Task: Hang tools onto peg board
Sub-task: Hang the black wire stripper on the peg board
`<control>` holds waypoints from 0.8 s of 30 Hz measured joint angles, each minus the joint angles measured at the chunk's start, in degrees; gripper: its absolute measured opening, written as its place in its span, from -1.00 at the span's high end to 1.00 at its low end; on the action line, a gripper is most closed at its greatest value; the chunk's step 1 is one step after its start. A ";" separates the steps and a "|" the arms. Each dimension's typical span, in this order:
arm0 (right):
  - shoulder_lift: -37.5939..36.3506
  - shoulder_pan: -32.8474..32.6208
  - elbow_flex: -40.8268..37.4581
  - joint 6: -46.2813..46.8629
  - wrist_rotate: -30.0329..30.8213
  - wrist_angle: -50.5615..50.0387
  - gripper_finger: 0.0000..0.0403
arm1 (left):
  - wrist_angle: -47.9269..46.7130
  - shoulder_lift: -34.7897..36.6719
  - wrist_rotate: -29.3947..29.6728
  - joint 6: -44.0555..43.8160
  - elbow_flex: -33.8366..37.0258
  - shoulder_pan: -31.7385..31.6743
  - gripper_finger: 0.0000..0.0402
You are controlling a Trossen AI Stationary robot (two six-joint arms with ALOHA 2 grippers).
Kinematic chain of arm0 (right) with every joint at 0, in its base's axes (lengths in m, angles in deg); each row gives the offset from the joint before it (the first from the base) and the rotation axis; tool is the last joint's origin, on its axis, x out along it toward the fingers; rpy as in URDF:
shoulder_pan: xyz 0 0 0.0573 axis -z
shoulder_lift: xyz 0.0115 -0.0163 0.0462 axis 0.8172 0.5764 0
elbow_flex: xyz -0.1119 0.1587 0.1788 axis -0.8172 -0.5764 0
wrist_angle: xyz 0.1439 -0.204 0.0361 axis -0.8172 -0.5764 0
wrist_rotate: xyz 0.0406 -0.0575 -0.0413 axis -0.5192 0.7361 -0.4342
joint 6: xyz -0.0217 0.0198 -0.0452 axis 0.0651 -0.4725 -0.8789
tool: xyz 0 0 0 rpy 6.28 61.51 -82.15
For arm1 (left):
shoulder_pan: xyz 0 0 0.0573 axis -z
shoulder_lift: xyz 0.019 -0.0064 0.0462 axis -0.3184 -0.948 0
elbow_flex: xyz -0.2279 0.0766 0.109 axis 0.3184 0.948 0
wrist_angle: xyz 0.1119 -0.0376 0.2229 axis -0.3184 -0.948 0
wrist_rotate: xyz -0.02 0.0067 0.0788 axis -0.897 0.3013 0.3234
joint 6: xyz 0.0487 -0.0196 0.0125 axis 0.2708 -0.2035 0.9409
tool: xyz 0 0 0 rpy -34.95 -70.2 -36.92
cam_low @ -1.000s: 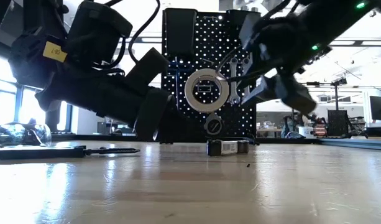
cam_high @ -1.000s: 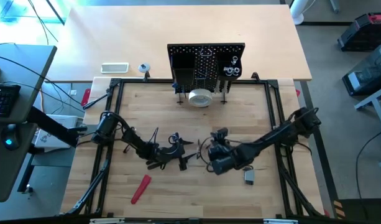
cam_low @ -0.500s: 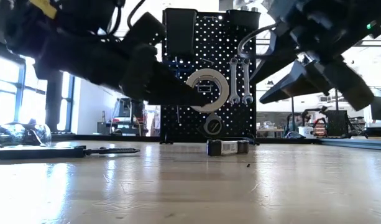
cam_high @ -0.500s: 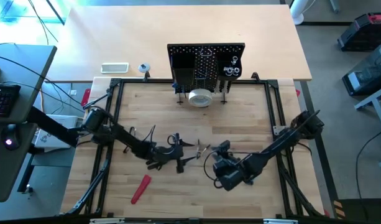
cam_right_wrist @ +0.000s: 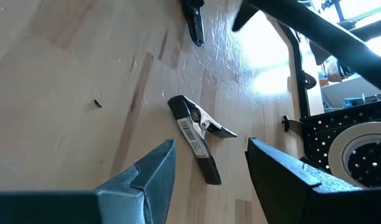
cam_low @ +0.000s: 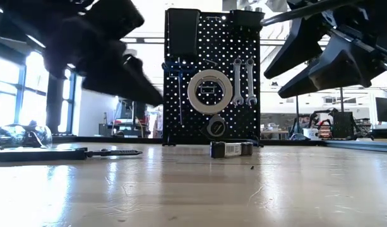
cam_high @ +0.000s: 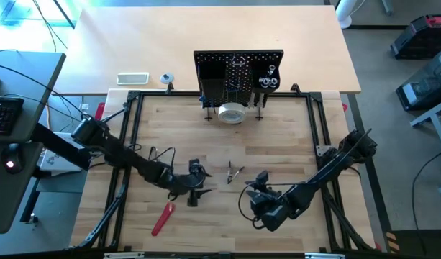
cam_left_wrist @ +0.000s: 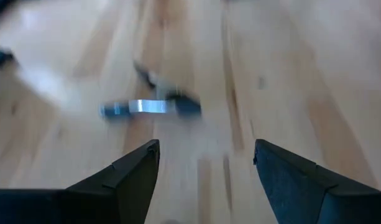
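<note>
Wood-topped table [cam_high: 292, 137] with the black perforated peg board [cam_high: 238, 72] upright at its far edge, carrying silver wrenches [cam_low: 242, 81] and a white tape roll [cam_low: 209, 90]. Left gripper [cam_high: 195, 188] and right gripper [cam_high: 261, 188] hover near the front, both part open and empty. Small black-handled metal clamp [cam_right_wrist: 196, 135] lies flat between them; a red-handled tool [cam_high: 162, 217] lies nearer the front

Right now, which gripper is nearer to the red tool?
Left. The left gripper hangs open just beside the red tool; the right gripper, also open, is farther across the table.
</note>
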 joint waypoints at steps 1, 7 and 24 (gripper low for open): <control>0.00 0.00 0.00 -0.02 0.00 0.08 0.04 | -3.22 0.91 -0.36 -0.87 0.01 0.15 -0.27; 0.02 0.04 0.00 -0.12 -0.02 0.20 0.04 | -25.58 8.67 0.47 -10.22 0.00 1.14 -0.27; 0.04 0.04 -0.02 -0.12 -0.07 0.61 0.04 | -53.16 25.30 9.06 -28.77 0.02 8.20 -0.27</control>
